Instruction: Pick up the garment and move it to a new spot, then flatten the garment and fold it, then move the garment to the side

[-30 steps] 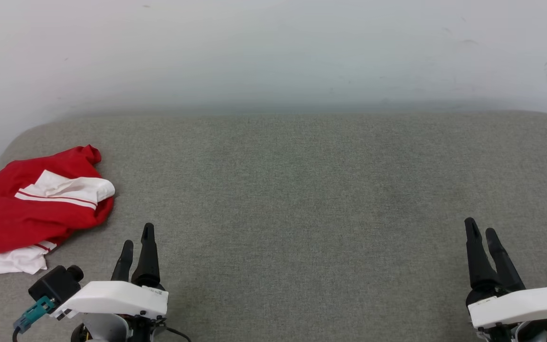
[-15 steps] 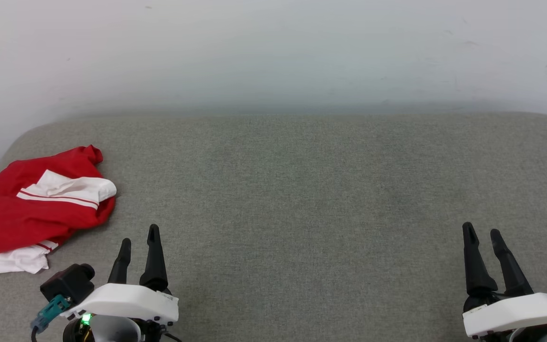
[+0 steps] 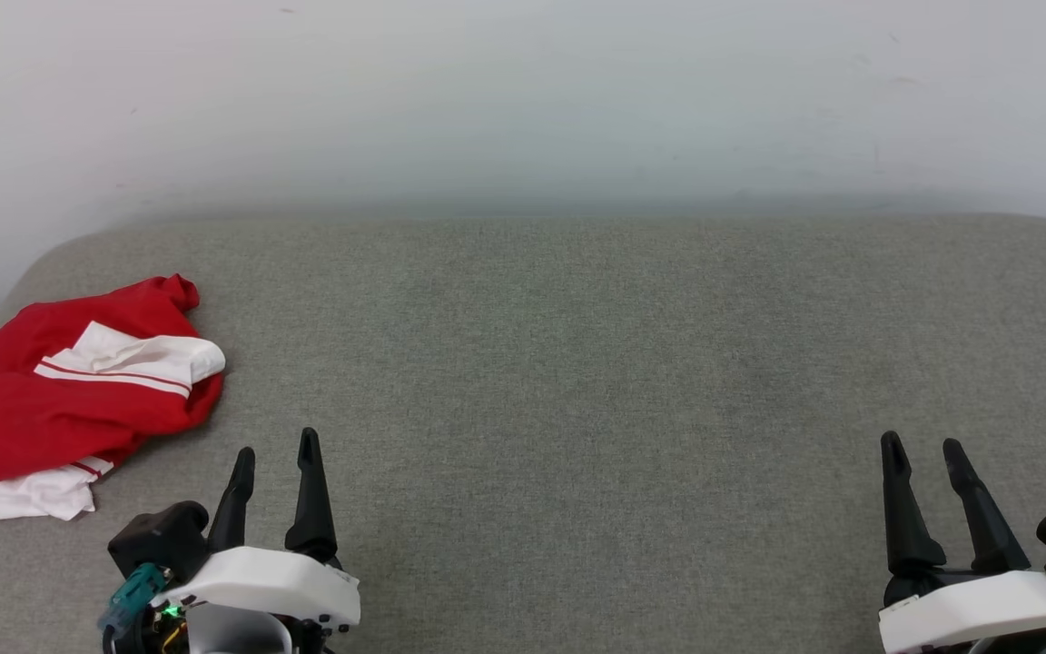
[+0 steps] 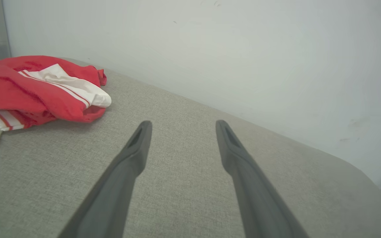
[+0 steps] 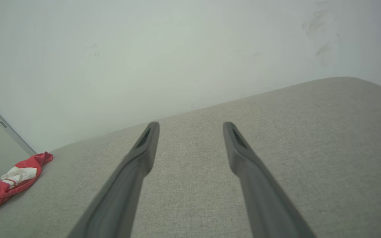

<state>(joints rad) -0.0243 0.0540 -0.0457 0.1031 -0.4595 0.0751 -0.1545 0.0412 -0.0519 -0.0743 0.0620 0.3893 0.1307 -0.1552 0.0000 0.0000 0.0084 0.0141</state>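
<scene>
Where the garment (image 3: 78,400) lies: bunched in a heap at the left end of the grey fabric-covered table (image 3: 577,363), touching neither tool.
Garment up close: red cloth rumpled, with a white sleeve and its red-striped trim folded across the top. More white spills out at the near end. In the left wrist view it sits to the left of the fingers (image 4: 38,89).
Left tool (image 3: 276,442): low at the left of the head view, jaws spread wide with nothing between them. The fingers point away from the robot over the grey fabric, and the garment is near, ahead and to the left.
Right tool (image 3: 921,440): low at the right of the head view, jaws likewise parted and holding nothing. It is well apart from the garment, which shows small at the far left of the right wrist view (image 5: 8,185).
Wall (image 3: 523,91): plain white, rising just behind the table, with faint dark scuffs at the upper right.
Table edge: rounded at both far corners.
</scene>
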